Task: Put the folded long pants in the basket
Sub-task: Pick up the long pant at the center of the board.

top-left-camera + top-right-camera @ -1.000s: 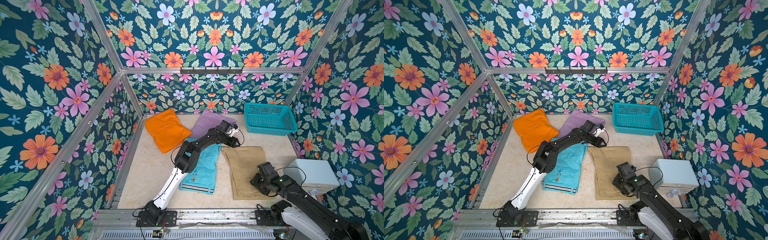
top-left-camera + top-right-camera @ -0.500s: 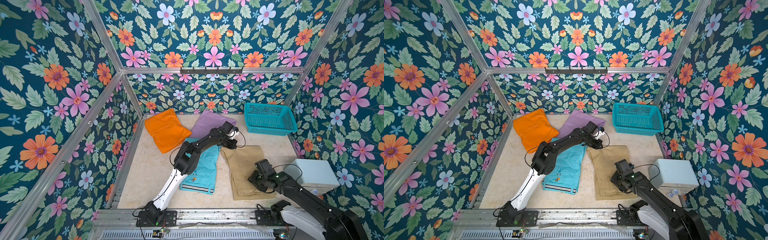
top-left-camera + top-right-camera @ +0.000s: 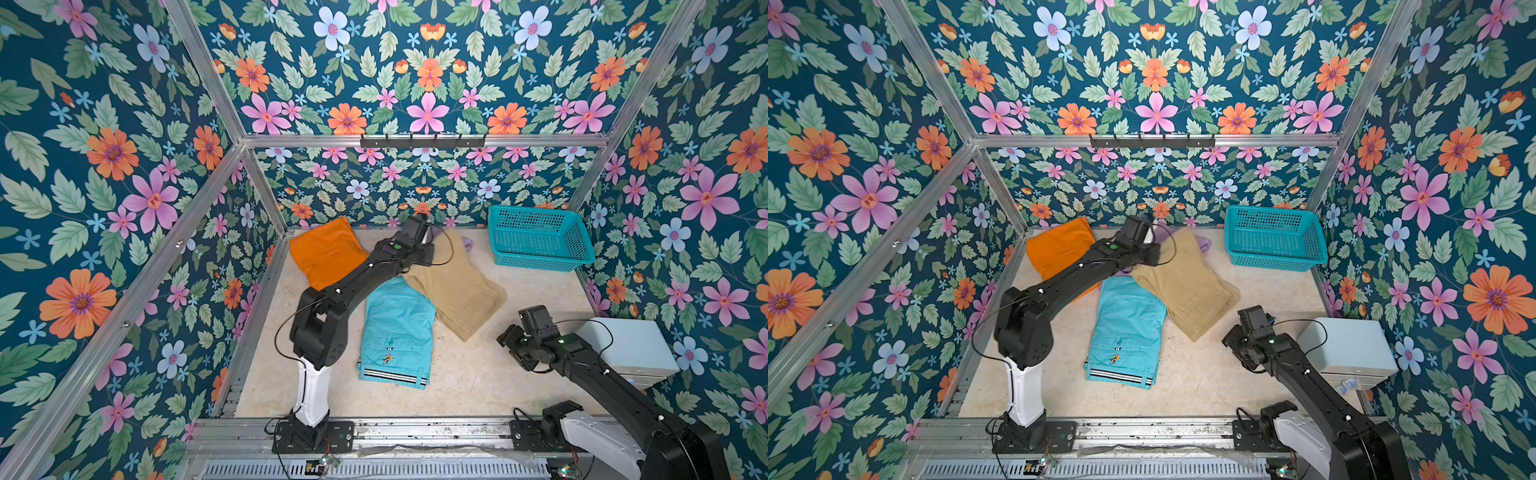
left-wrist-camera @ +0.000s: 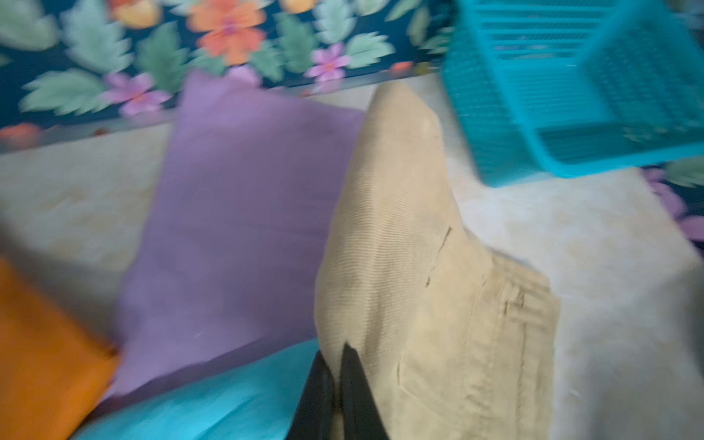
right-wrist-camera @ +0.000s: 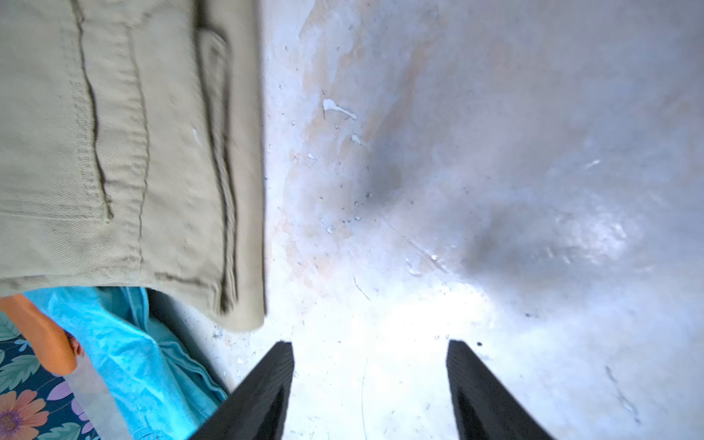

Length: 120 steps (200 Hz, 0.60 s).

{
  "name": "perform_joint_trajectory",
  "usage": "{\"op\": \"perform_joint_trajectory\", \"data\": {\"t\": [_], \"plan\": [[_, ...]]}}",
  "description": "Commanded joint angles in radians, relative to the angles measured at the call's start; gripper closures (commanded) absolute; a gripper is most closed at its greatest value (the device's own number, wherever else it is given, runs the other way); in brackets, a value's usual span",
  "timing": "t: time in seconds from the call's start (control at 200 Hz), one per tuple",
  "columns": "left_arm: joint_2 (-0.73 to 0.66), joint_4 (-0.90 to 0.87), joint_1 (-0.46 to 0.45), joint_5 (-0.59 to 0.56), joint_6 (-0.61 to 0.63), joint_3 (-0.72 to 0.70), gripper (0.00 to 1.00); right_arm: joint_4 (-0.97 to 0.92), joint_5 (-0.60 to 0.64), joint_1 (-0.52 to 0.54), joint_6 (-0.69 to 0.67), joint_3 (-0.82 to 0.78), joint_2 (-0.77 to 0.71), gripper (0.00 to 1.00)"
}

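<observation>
Pale scuffed tabletop [image 3: 478, 374] inside floral-print walls [image 3: 415, 83], teal mesh basket [image 3: 540, 259] at the far right corner, pale box [image 3: 627, 345] near right. Left arm stretched far across, left gripper [image 4: 335, 354] clamped on an edge of the ribbed tan pants [image 3: 453, 286], which stretch down from the raised gripper across the lilac pants [image 4: 236, 213] and the far end of the turquoise pants [image 3: 397, 328], just short of the basket; orange pants [image 3: 326, 253] far left. Right arm bent low, right gripper [image 5: 370, 343] spread wide over bare table beside the tan pants' stitched corner, holding nothing.
</observation>
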Motion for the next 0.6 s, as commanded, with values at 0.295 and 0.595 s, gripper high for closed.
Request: {"op": "perform_joint_trajectory", "data": {"t": [0.295,0.595], "plan": [[-0.149,0.143,0.075,-0.027,-0.149,-0.373,1.00,0.205,-0.199,-0.058,-0.092,0.174,0.326,0.26],[-0.103,0.148,0.079,0.000,-0.154,-0.342,1.00,0.121,-0.352,-0.204,-0.289,0.510,0.699,0.23]]}}
